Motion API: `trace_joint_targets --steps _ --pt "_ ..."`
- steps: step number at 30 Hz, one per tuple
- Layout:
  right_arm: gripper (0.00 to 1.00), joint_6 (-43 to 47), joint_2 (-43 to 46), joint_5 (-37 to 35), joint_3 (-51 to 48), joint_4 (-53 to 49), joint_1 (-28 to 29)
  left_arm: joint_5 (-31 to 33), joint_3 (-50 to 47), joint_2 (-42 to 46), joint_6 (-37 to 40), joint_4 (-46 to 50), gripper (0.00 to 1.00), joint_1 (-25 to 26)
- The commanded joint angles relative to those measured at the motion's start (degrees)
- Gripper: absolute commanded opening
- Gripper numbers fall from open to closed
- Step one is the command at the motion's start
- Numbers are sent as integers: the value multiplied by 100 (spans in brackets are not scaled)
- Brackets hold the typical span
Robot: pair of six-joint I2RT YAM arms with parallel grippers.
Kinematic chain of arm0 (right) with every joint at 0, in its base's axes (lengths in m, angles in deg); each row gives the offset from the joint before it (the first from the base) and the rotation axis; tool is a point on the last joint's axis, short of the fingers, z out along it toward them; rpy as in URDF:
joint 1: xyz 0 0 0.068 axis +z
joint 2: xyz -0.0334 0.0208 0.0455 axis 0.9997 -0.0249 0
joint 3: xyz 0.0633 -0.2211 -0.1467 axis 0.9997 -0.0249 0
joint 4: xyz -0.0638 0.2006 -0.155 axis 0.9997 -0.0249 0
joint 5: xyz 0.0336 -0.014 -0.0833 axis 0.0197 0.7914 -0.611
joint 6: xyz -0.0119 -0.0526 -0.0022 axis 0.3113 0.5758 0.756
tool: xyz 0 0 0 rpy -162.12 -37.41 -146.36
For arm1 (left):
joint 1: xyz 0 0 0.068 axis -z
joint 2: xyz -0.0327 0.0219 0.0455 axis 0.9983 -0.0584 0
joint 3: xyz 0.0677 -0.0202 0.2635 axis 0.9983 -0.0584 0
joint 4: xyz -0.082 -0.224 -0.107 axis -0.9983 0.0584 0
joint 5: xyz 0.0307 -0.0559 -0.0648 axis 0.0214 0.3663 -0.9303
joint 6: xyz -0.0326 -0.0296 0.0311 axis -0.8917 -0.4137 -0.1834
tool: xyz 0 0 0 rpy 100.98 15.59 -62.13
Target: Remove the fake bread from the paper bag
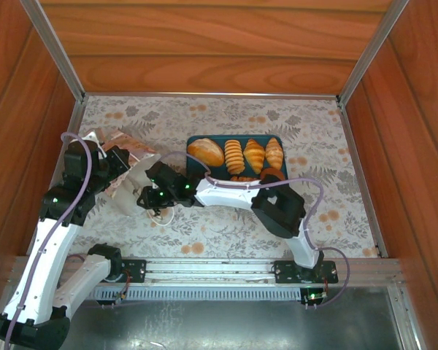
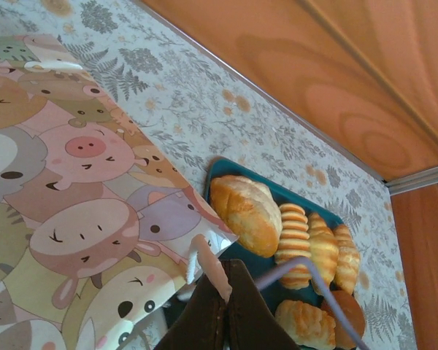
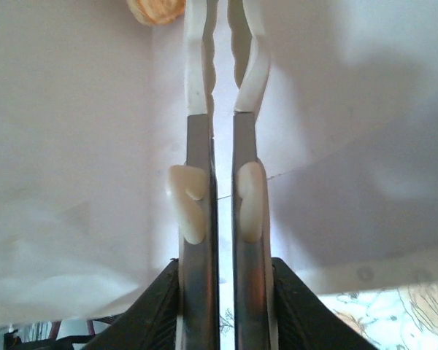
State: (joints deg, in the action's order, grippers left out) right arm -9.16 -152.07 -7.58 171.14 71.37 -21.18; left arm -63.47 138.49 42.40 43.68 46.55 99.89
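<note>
My right wrist view looks inside the paper bag (image 3: 73, 146): my right hand (image 3: 220, 51) is open only a slit and empty, with one fake bread (image 3: 157, 9) beyond it. The top view shows more loaves (image 1: 237, 155) on the teal tray (image 1: 233, 138). My left hand (image 2: 220, 288) is clamped tight on the bag's rim.

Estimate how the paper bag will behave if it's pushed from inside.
Paper bag probably floppy: its white wall creases around the right gripper. Likely light, lying on its side, so it may slide unless the left gripper's pinch on its rim holds.
</note>
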Motion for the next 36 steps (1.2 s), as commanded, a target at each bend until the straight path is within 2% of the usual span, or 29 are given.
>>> trace_joint_targets --steps 1,11,17,22,30,33,36 --pt "35 265 314 -253 -158 -7 -38 27 104 74 55 108 0 -21" --pt "41 354 -164 338 415 105 52 -717 201 105 31 -74 0 -23" --pt "44 321 -238 437 579 184 70 -761 234 250 130 -107 0 -22" --pt "46 329 -107 245 553 189 130 -957 294 202 111 -111 0 -25" --pt "52 153 -379 283 752 306 133 -1147 250 148 -5 -112 0 -22" --pt "56 186 -485 368 908 317 121 -1189 243 118 -4 -120 0 -24" --pt "56 189 -702 603 1154 319 118 -1279 283 91 25 -120 0 -17"
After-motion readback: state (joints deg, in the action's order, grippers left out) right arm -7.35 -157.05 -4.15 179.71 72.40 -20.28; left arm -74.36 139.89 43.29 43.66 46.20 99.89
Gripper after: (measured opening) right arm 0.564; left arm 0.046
